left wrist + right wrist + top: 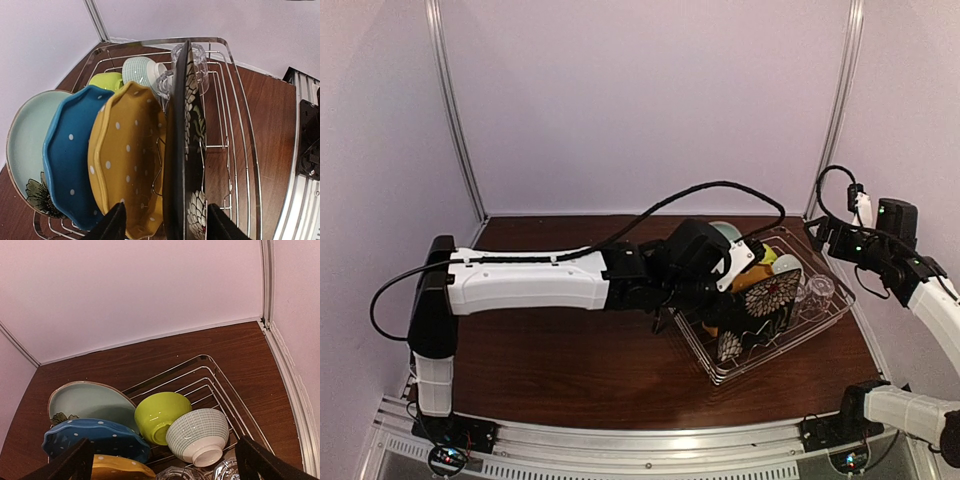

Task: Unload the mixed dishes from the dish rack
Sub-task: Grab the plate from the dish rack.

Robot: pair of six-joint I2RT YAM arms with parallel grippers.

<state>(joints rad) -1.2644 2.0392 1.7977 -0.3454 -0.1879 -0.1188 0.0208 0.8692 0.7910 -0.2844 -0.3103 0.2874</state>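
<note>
The silver wire dish rack stands at the table's right. In the left wrist view the pale teal plate, blue dotted plate, orange dotted plate and black floral square plate stand on edge in a row. Behind them are the yellow-green bowl, the white bowl and two clear glasses. My left gripper is open, its jaws either side of the black plate's top edge. My right gripper is open and empty, above the bowls.
The rack's rim rises right of the black plate. Brown tabletop lies left of the rack. The white back wall and corner posts stand close behind it. The right arm hangs over the rack's far right corner.
</note>
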